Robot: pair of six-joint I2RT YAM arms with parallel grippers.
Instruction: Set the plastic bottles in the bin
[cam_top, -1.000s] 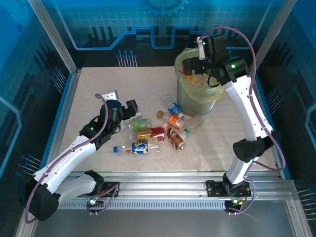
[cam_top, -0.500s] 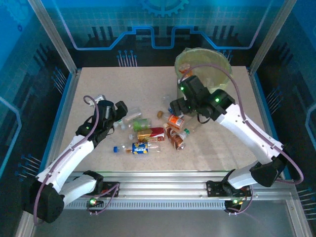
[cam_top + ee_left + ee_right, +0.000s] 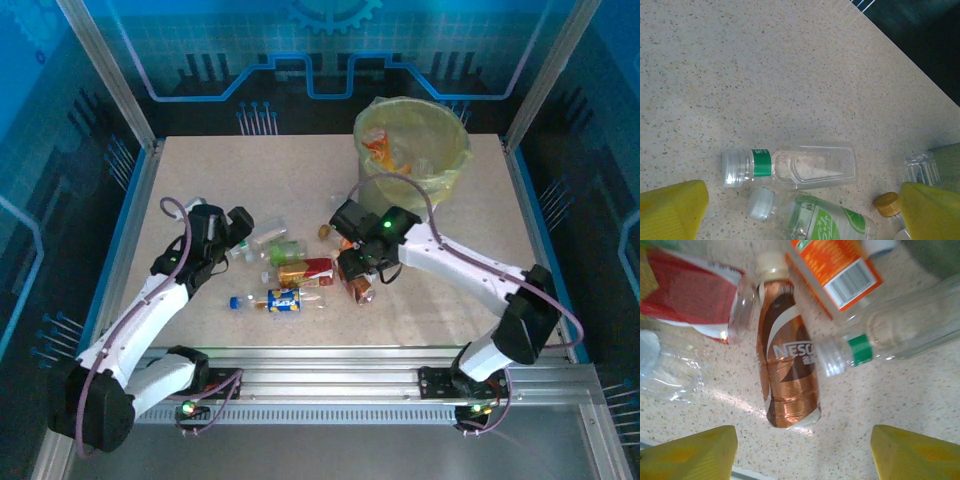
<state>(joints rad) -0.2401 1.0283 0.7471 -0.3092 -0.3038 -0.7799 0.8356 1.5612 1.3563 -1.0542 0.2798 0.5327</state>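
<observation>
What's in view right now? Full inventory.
bin: one, translucent, yellow-green liner, far right of table
orange-labelled bottles: count unclear, inside bin
Nescafe bottle: one, brown, ahead of right gripper
orange-label bottle: one, beside Nescafe bottle
red-label bottle: one, mid cluster
blue-label bottle: one, nearest the arms
green-label bottle: one, white cap, by left gripper
clear green-banded bottles: two, one near each gripper
table: one, speckled beige
left gripper: open
right gripper: open

1 overhead, 2 close downward wrist views
</observation>
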